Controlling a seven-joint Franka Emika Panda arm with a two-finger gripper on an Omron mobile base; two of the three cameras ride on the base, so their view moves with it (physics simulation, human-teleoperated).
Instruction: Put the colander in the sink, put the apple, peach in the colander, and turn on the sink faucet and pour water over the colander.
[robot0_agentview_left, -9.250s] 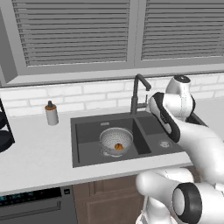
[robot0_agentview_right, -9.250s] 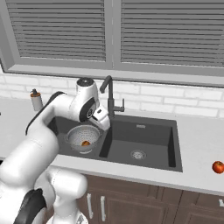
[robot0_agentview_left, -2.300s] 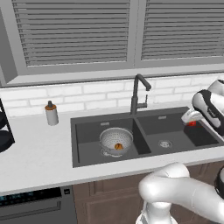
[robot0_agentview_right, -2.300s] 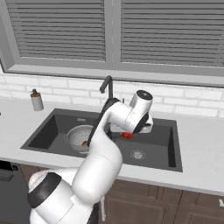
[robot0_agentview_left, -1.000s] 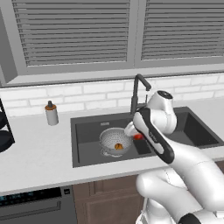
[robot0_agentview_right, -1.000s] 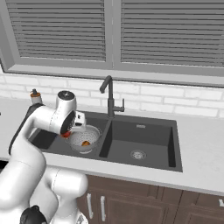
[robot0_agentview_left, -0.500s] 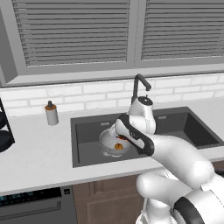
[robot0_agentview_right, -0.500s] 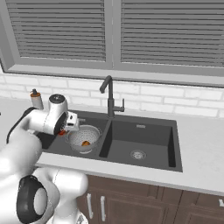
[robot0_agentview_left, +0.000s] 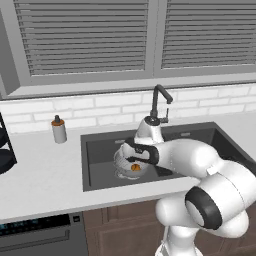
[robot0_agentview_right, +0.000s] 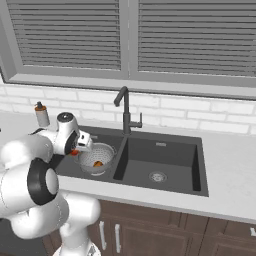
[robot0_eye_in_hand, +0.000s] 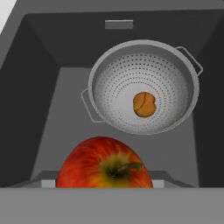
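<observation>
Hand view: red apple pinched in the jaws above the sink's left basin.
Held short of the silver colander, apart from it. Peach lying at the colander's perforated bottom; colander resting on the basin floor. Gripper poised over the basin's near left edge in the right base view, faucet upright behind the divider. Small capped bottle standing on the counter, well left of the sink.
</observation>
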